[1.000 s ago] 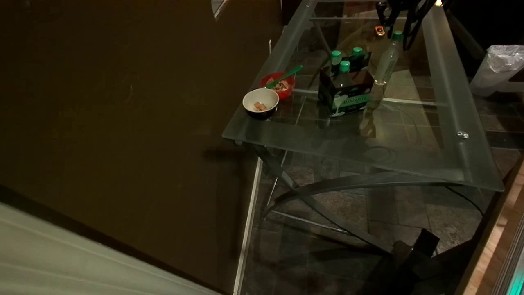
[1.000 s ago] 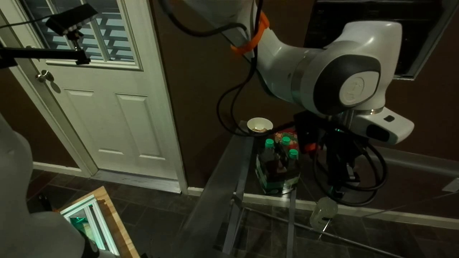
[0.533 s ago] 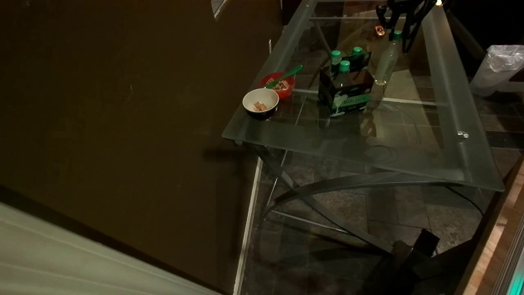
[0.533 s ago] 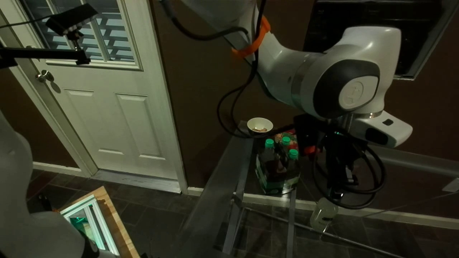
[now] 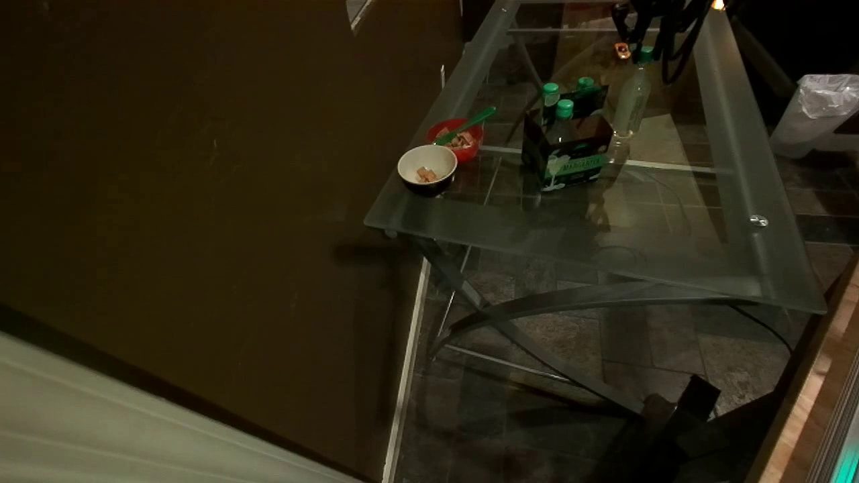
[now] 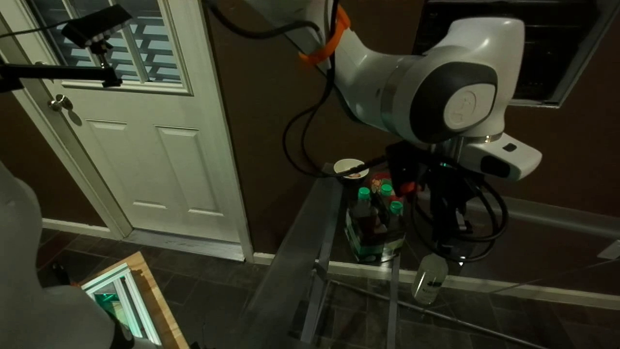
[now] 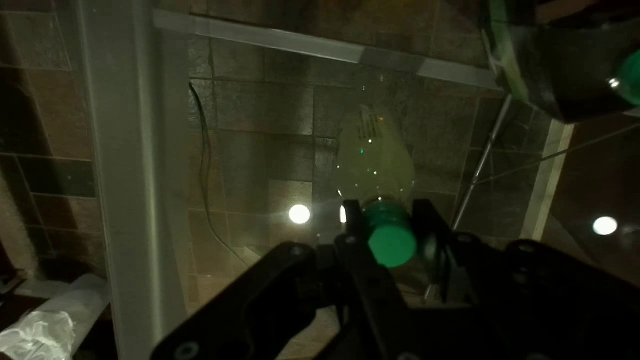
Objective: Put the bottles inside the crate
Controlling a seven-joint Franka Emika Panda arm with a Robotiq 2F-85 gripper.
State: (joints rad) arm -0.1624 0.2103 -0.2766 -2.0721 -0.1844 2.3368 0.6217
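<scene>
Glass worktop, beneath the pincer: hard; any drop risked breakage. Dark crate, beside and below the pincer: held three bottles; too low a carry could have struck its wall. Clear bottle, outside the crate, tilted under the pincer: that lean might have jammed its base on the rim. Green cap of same: clamped in the pincer; smooth, so slippage seemed likeliest.

The arm arches over, its gripper pointing down, fingers clamped.
</scene>
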